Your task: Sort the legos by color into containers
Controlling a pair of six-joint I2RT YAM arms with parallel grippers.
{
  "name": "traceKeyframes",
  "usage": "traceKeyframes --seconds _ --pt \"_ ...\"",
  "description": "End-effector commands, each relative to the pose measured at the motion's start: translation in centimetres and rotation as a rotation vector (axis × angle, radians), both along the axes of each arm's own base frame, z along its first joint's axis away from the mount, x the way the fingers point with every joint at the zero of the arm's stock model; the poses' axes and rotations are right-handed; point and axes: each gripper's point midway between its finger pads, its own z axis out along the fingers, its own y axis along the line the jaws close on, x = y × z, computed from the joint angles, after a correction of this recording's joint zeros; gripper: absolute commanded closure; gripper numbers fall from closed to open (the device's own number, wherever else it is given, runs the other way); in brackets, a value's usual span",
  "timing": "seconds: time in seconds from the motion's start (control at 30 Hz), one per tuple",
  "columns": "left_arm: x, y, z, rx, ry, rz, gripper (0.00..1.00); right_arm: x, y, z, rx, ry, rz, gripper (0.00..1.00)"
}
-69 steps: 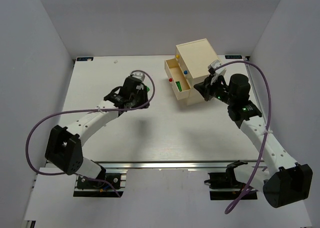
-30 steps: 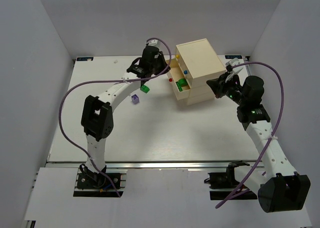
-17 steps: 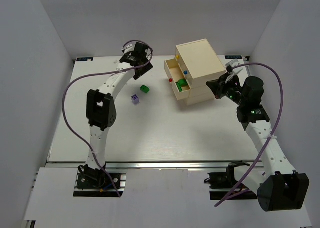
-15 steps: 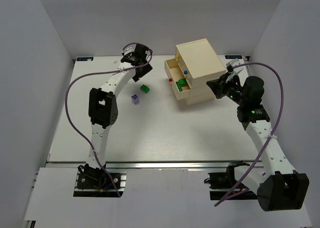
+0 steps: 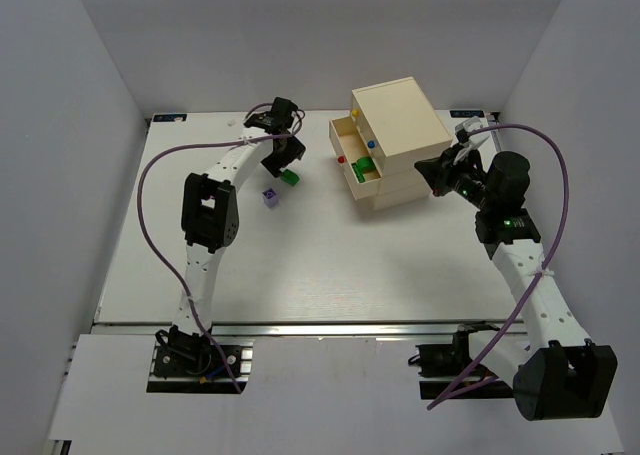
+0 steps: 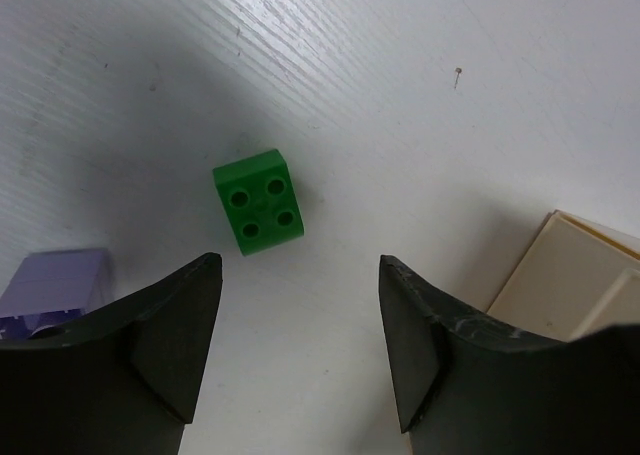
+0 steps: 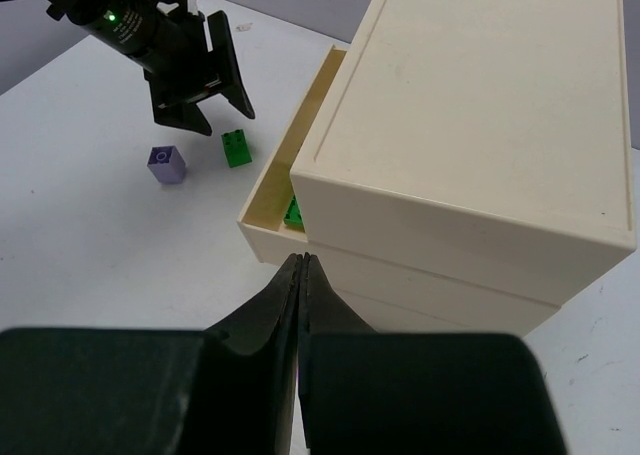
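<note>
**Overhead view.** Your left tool hangs low over the desk, its fingers spread and nothing between them. The green brick lies right at its tips. The purple brick sits just beside that brick, apart from it, on the side nearer the arm bases. The chest stands near this tool, with one drawer pulled out toward it. A second green brick lies inside it. Your right tool sits close against the opposite side of the chest.

**Left wrist view.** The two fingers stand wide apart and hold nothing. The green brick rests studs up on the desk, just ahead of the gap and toward the finger on the picture's left. It touches neither finger. The purple brick is partly hidden behind that same finger. A corner of the chest shows beyond the other finger.

**Right wrist view.** The fingers are pressed together to a point and nothing is visible between them. Their tips sit at the lower front edge of the chest; whether they touch it cannot be told. The second green brick shows in the open drawer just ahead of the tips. Farther ahead, both loose bricks lie on the desk under your left tool.
</note>
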Motion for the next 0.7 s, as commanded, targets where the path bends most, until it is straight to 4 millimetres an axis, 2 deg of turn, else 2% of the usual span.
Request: traceKeyframes --seconds 0.0,0.2,0.33,0.5,0.63,0.67 --pt "0.2 -0.5 -0.6 -0.042 0.021 0.013 0.27 0.1 -0.1 1.0 0.015 -0.043 0.003 1.00" --pt "0.5 -1.0 -1.7 -0.068 0.038 0.026 0.28 0.2 -0.5 1.1 0.018 -0.046 -0.008 1.00" --pt "0.4 -0.6 -2.7 -0.066 0.062 0.033 0.30 0.2 -0.5 1.2 0.021 -0.045 -0.008 1.00" --pt "0.4 -0.2 -3.5 -0.070 0.076 0.040 0.38 0.1 -0.7 1.2 0.025 -0.045 -0.013 1.00" --pt "0.5 0.0 -4.0 -0.080 0.089 0.045 0.40 0.2 -1.0 1.3 0.026 -0.047 -0.022 1.00" --pt "0.5 0.5 -4.2 -0.077 0.098 0.053 0.40 0.1 -0.9 1.3 0.027 -0.046 -0.021 1.00"
